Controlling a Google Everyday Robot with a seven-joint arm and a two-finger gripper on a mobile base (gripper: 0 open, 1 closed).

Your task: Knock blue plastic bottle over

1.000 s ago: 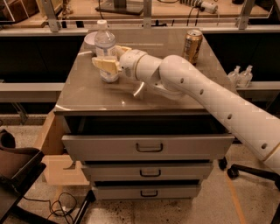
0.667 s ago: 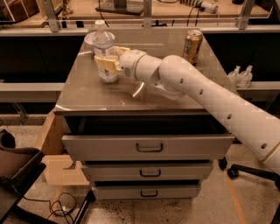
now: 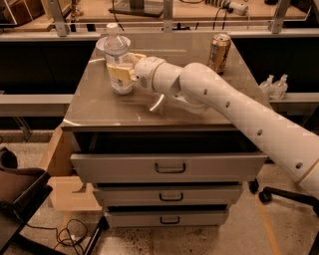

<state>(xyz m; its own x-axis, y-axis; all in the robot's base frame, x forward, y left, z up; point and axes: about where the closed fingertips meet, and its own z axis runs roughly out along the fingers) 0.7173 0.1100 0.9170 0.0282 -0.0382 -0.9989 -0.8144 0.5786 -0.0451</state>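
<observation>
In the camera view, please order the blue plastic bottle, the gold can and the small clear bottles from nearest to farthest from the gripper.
1. blue plastic bottle, left rear, right at the gripper.
2. gold can, right rear.
3. small clear bottles, far right, set lower.

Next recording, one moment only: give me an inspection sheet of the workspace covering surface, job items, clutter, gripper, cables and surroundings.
Surface: glossy grey top of a three-drawer cabinet.
Job's things: clear bluish plastic bottle with white cap standing near the rear left corner, not yet knocked over.
Clutter: gold drinks can upright at rear right; a white round dish-like item just behind the bottle.
Gripper: gripper against the bottle's lower half, on the white arm reaching in from the right.
Cables: dark cords on the floor at lower left; more cables on the rear bench.
Surroundings: two small clear bottles on a ledge to the right; dark chair at lower left.
</observation>
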